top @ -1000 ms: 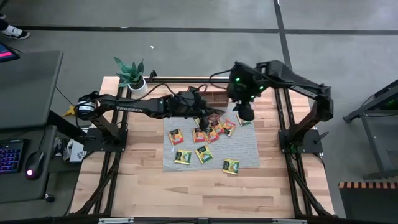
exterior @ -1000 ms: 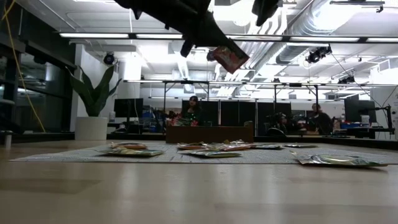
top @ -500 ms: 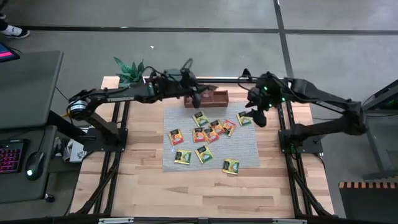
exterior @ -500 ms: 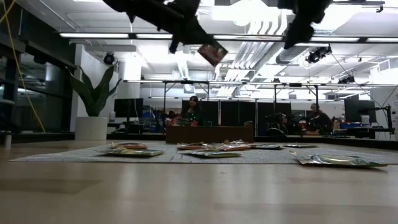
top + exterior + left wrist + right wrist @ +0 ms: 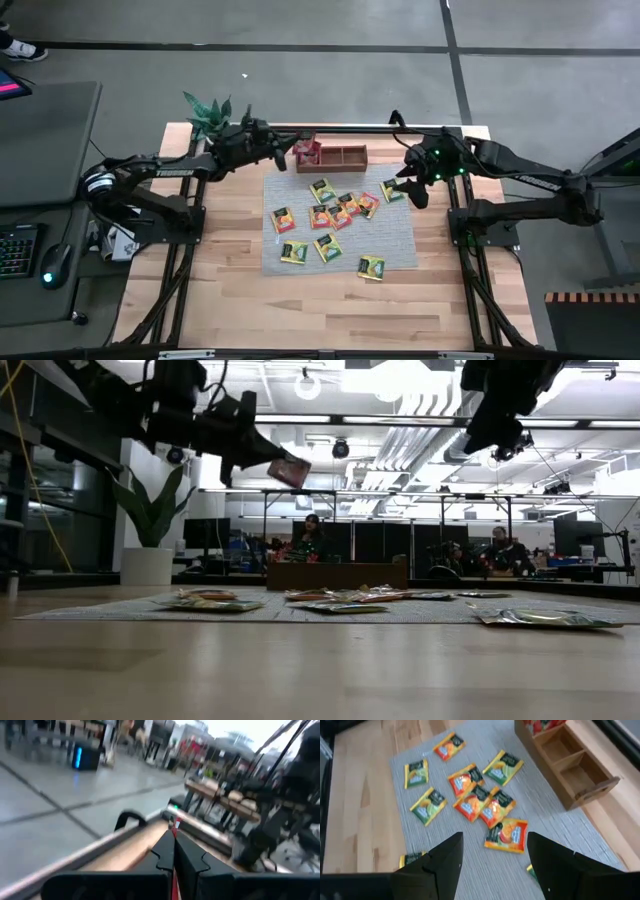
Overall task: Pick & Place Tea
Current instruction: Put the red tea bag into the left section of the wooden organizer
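the left gripper (image 5: 290,152) is pressed together on a red tea sachet (image 5: 289,470) and holds it in the air, just beside the left end of the wooden tray (image 5: 345,159) — the low view shows the sachet tilted, well above the worktop. in the left wrist view the sachet is only a thin red edge between the closed fingers (image 5: 165,857).

the right gripper (image 5: 414,189) is partly open and holds nothing; it hangs above the right edge of the grey woven mat (image 5: 395,250), near the tray's right end.

the tray stands at the far edge of the mat; its left compartment has red sachets inside (image 5: 542,725), the other two look bare. the other tea sachets (image 5: 335,212) lie flat on the mat — a loose cluster near the middle, some touching or overlapping, and a few apart toward the near edge. a potted plant (image 5: 212,118) stands at the far left corner of the worktop (image 5: 230,310).
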You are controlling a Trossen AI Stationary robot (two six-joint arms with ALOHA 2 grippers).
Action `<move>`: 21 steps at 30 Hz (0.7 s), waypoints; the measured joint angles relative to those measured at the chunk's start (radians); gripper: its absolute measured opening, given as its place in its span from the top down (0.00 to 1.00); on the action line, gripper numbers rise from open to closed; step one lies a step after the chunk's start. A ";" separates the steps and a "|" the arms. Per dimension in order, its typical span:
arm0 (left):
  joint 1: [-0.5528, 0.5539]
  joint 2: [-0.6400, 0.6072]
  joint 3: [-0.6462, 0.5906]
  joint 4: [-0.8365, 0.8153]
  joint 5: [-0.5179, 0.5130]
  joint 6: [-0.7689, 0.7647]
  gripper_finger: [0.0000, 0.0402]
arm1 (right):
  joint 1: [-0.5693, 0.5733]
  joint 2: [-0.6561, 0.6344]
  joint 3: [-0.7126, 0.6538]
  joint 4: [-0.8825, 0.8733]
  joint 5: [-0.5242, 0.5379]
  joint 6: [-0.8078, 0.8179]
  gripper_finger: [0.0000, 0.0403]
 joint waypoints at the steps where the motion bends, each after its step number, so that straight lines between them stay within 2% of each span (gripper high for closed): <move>1: 0.000 0.018 0.000 0.010 0.000 0.000 1.00 | 0.000 0.000 0.000 0.012 0.001 0.003 0.46; 4: 0.011 0.091 -0.008 0.025 0.006 0.004 1.00 | 0.000 0.000 0.000 0.049 0.001 0.023 0.46; 7: 0.027 0.161 -0.001 0.124 0.034 -0.023 1.00 | 0.000 0.000 0.000 0.077 0.001 0.028 0.46; 10: 0.042 0.240 -0.007 0.141 0.035 -0.062 1.00 | 0.000 0.000 0.000 0.087 0.000 0.041 0.47; 13: 0.041 0.306 0.005 0.241 0.013 -0.075 1.00 | 0.000 0.000 0.000 0.087 0.000 0.053 0.47; 21: 0.053 0.405 0.001 0.266 0.000 -0.111 1.00 | 0.000 0.000 0.000 0.087 0.001 0.058 0.46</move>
